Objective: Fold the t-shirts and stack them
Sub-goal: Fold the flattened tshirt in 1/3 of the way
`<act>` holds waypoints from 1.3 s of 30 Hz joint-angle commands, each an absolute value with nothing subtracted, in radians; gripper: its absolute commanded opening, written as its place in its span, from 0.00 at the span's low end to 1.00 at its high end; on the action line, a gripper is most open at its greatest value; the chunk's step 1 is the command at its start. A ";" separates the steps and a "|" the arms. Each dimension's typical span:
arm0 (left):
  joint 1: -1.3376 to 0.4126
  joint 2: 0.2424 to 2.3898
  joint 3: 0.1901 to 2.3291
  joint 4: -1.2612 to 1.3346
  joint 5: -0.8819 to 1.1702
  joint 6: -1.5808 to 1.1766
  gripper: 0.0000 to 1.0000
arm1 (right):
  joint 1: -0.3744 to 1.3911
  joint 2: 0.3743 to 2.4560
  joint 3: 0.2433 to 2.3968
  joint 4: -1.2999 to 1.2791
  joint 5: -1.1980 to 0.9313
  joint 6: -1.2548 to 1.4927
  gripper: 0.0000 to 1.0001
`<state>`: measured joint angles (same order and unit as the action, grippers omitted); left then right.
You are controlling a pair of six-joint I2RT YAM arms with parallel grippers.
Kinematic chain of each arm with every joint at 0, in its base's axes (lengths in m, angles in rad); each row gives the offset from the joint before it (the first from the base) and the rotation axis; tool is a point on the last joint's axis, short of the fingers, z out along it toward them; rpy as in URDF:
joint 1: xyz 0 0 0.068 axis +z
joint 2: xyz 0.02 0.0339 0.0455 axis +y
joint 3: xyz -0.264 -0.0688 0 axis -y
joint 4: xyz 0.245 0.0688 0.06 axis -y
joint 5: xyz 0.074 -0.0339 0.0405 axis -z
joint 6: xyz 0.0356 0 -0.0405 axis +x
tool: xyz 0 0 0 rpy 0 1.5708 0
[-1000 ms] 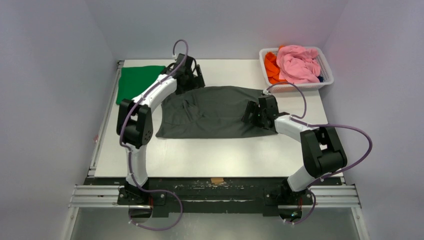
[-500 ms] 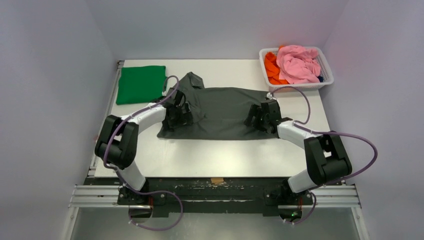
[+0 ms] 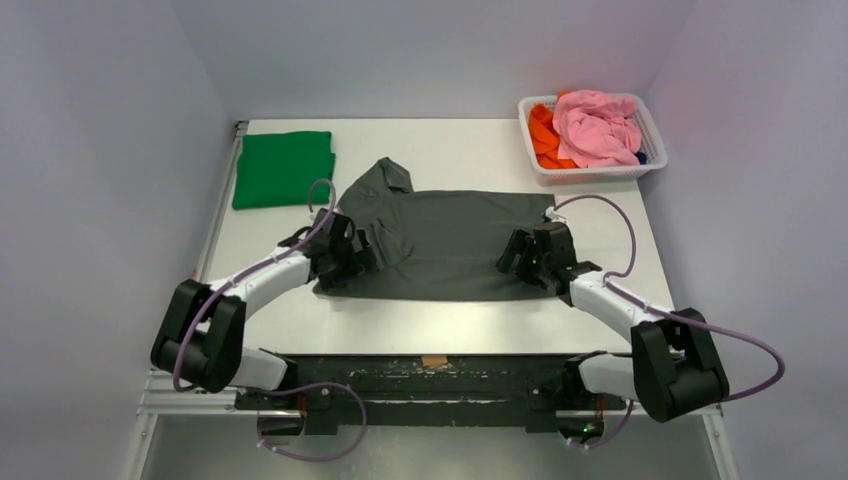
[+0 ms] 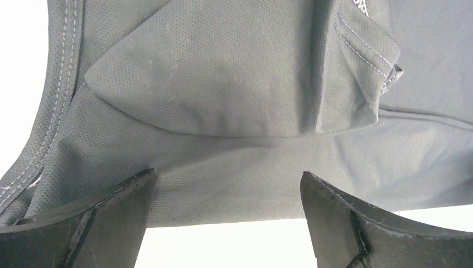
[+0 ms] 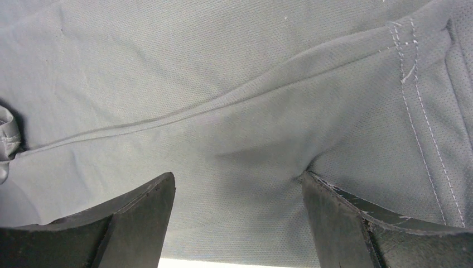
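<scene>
The charcoal-grey t-shirt (image 3: 445, 240) lies folded lengthwise across the middle of the table, one sleeve sticking up at its far left. My left gripper (image 3: 352, 255) is open and rests at the shirt's near left edge; the left wrist view shows the grey cloth (image 4: 223, 111) between its spread fingers. My right gripper (image 3: 527, 262) is open at the shirt's near right corner; the right wrist view shows the cloth (image 5: 234, 111) with its right finger pressing a dent in it. The green t-shirt (image 3: 283, 168) lies folded at the far left.
A white mesh basket (image 3: 650, 160) with pink and orange clothes stands at the far right corner. The table's near edge (image 3: 430, 345) runs just in front of both grippers.
Both grippers have drawn back toward the near edge of the table, and the grey shirt has slid with them. The left one came from the far left side down onto the cloth; the sleeve now shows at the far left.
</scene>
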<state>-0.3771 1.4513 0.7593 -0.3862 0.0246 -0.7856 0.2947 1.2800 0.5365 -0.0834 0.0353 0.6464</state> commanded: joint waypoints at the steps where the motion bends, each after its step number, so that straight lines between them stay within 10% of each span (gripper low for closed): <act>1: -0.407 1.382 0.587 -0.523 0.115 -0.864 1.00 | 0.298 1.216 0.456 -0.212 0.010 0.663 0.83; 28: -0.639 0.914 0.587 -0.742 0.021 -0.966 1.00 | 0.312 0.876 0.460 -0.496 0.081 0.741 0.85; 39: -0.602 1.381 0.853 -0.503 -0.080 -0.849 1.00 | 0.313 0.770 0.603 -0.456 0.111 0.690 0.88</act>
<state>-0.6220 1.2270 0.7910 -0.5957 -0.0471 -0.8967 0.3096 0.8097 0.5499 -0.4793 0.0769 0.7132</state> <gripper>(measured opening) 0.998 0.877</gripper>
